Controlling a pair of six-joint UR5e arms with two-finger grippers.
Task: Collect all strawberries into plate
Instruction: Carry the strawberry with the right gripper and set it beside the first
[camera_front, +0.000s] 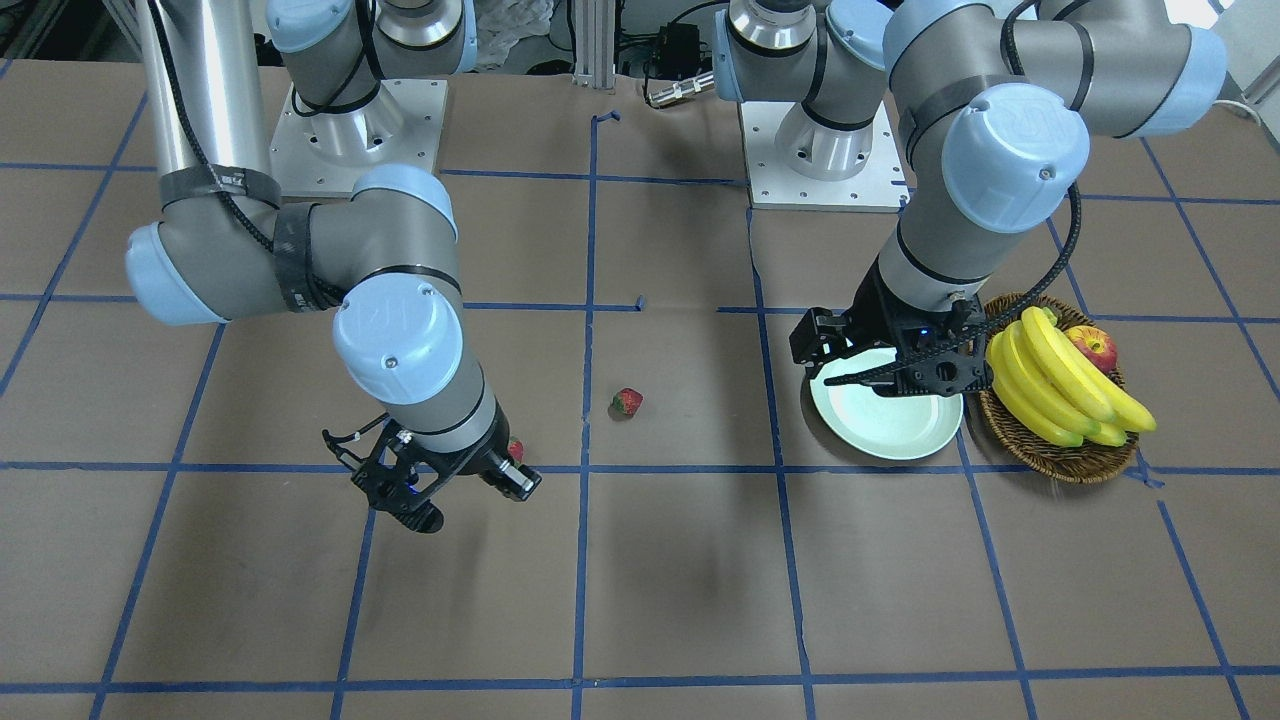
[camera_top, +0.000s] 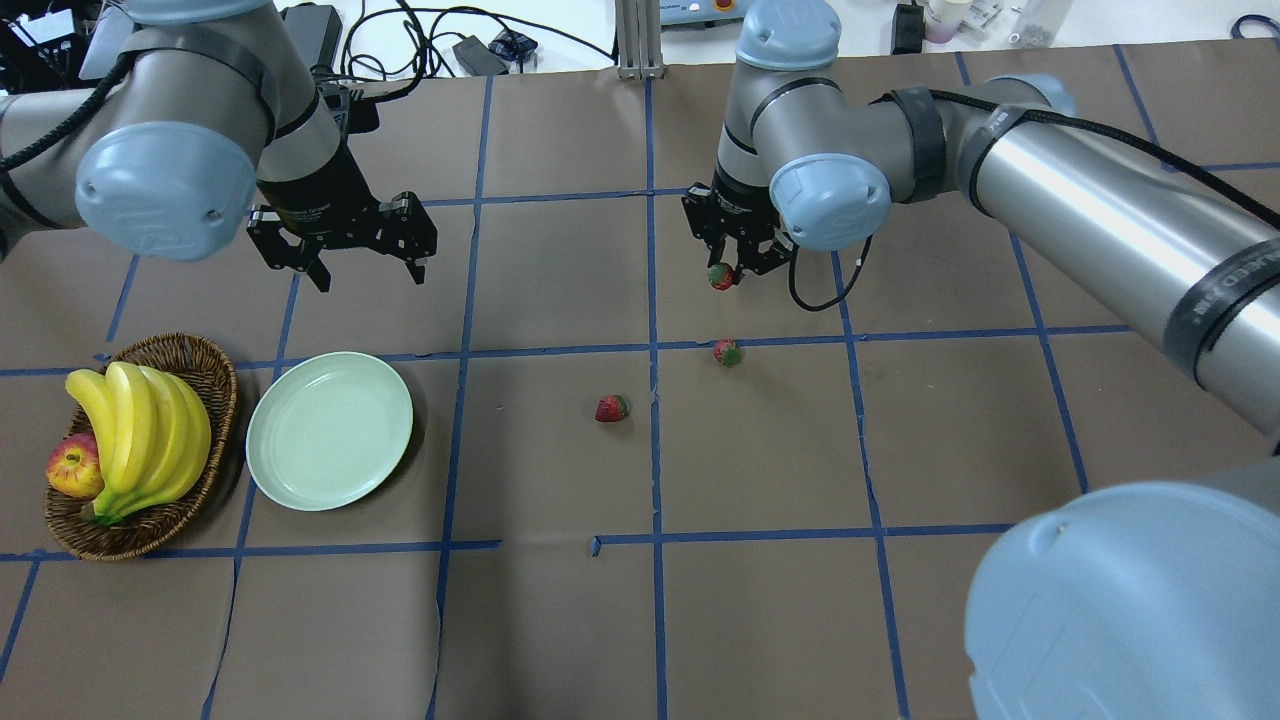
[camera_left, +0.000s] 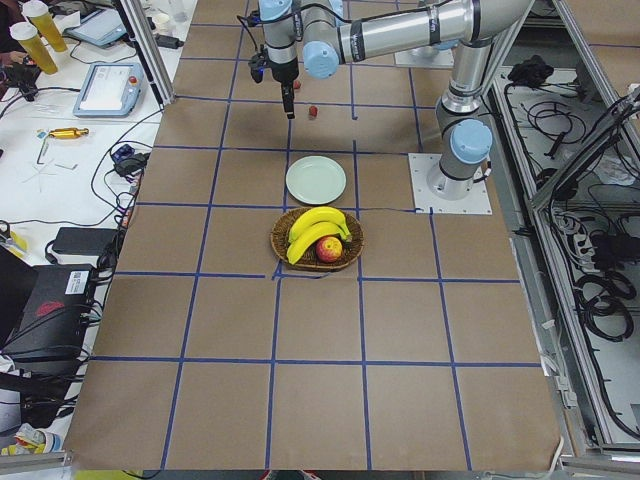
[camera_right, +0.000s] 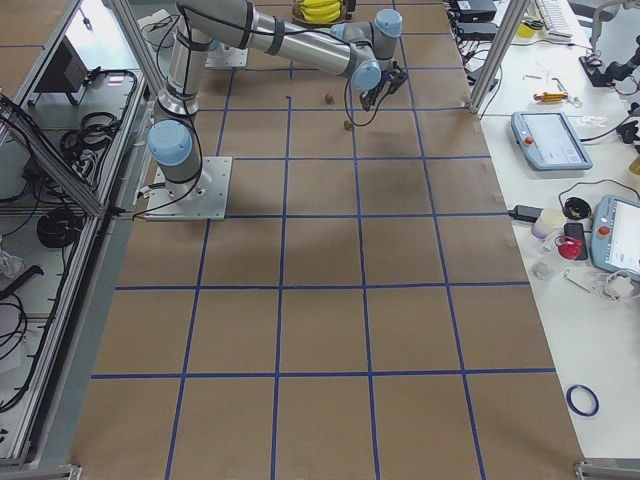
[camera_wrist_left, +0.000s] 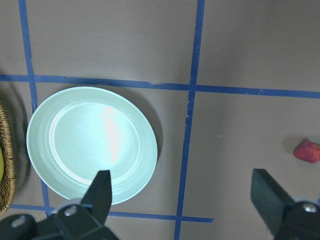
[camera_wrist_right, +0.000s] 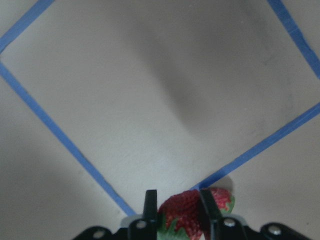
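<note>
Overhead exterior view: right claw (camera_top: 730, 272), upper centre, pinches the held strawberry (camera_top: 720, 276) above the desk (camera_top: 560, 620). Second strawberry (camera_top: 727, 352) and third strawberry (camera_top: 611, 408) lie loose below. Plate (camera_top: 329, 430), lower left, is bare. Left claw (camera_top: 368, 275) hangs spread. Judged step: delivery; next needs leftward carry, then release. Only the right wrist view shows the pinch closely.

The near right arm (camera_right: 290, 45) stood on its base plate (camera_right: 205, 190) at the left and stretched over the brown, blue-taped worktop (camera_right: 320, 300). Its hand (camera_right: 366, 108) hung above the far squares; its grip could not be made out. A strawberry (camera_right: 347, 125) lay just beside it, a second strawberry (camera_right: 328, 98) farther off. Bananas (camera_right: 320, 10) showed at the far edge.
</note>
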